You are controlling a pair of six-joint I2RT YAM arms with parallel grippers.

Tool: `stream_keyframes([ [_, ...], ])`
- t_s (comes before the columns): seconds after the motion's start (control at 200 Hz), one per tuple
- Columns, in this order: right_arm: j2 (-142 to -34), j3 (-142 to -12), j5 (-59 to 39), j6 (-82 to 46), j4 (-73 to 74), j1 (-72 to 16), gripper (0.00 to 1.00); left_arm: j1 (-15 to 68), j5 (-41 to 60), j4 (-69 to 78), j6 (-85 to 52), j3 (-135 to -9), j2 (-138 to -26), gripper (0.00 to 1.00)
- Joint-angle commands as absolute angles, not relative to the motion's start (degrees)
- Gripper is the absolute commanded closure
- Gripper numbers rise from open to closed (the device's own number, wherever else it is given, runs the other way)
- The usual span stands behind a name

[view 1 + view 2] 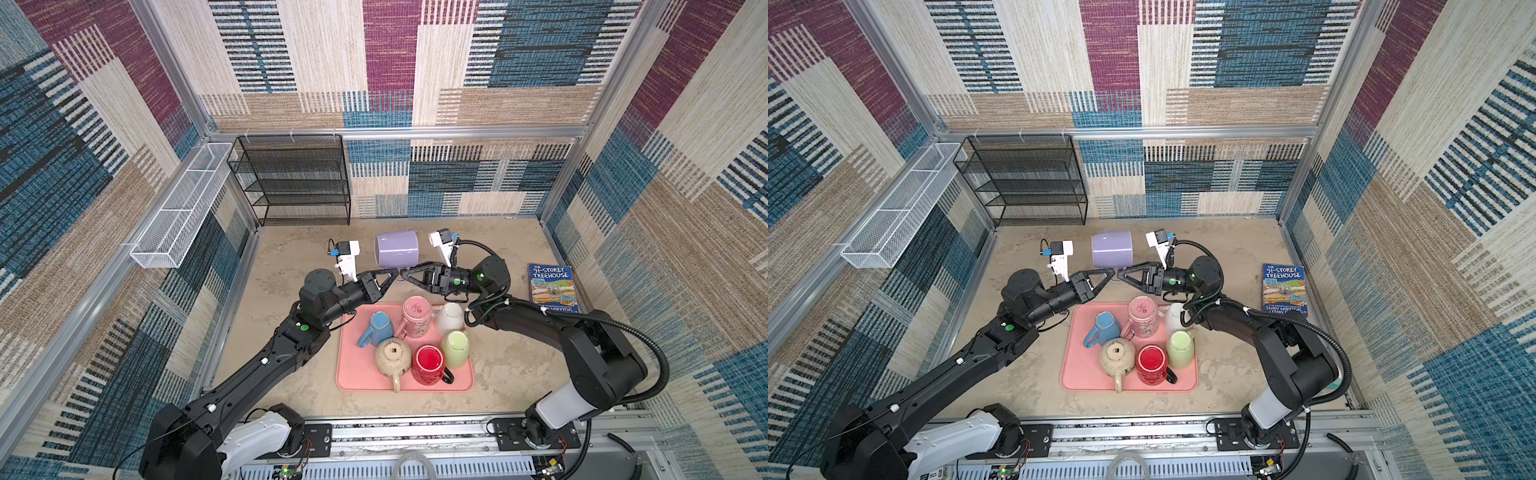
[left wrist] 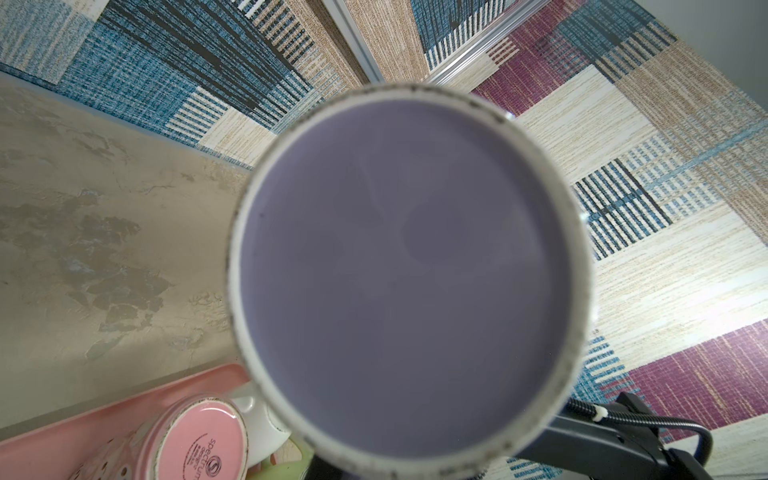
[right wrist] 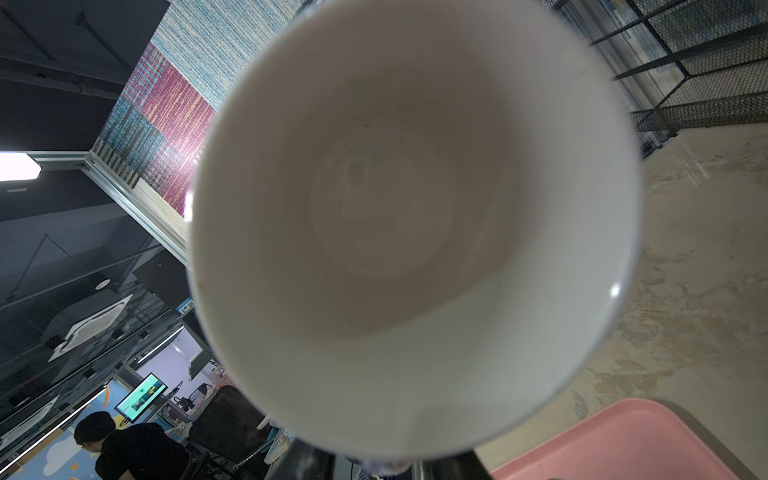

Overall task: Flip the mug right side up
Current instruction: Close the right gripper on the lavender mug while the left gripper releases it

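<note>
Hanging sideways, mug (image 1: 397, 248) axis horiz., mouth twd right gripper (image 1: 405, 276) (grip unclear); left gripper (image 1: 394, 275) clamps mug.

Mug (image 1: 397, 248) on side, behind tray (image 1: 351, 374). Left gripper (image 1: 394, 276), right gripper (image 1: 405, 275) meet tip to tip just before mug. Other mugs (image 1: 417, 318) on tray. Book (image 1: 552, 287) right of tray. Rack (image 1: 291, 178) back left.

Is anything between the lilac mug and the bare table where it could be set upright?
Nothing visible. The lilac mug is on its side at the tips of the left gripper and right gripper, with bare table beside it. The other mugs sit apart on the tray.
</note>
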State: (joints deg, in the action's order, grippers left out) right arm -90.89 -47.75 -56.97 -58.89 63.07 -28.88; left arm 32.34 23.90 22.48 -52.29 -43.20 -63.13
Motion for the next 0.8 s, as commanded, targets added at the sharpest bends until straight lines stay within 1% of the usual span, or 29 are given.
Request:
stream_keyframes([
  [0.0,-91.5,-48.5,-56.6,-60.2,67.5,-28.9,0.72,32.3,26.2,27.1,-52.4,-42.9,-63.6,1.0],
  [0.16,-91.5,-48.4,-56.4,-60.2,67.5,-28.9,0.87,32.3,26.6,28.3,-52.9,-42.4,-64.5,1.0],
  [0.265,-91.4,-48.1,-56.3,-60.2,67.5,-29.0,1.0,32.3,26.9,29.1,-53.3,-42.1,-65.2,1.0],
  [0.796,-88.8,-45.6,-55.6,-58.5,65.4,-28.9,1.0,32.3,27.7,29.2,-53.2,-40.6,-65.4,1.0],
])
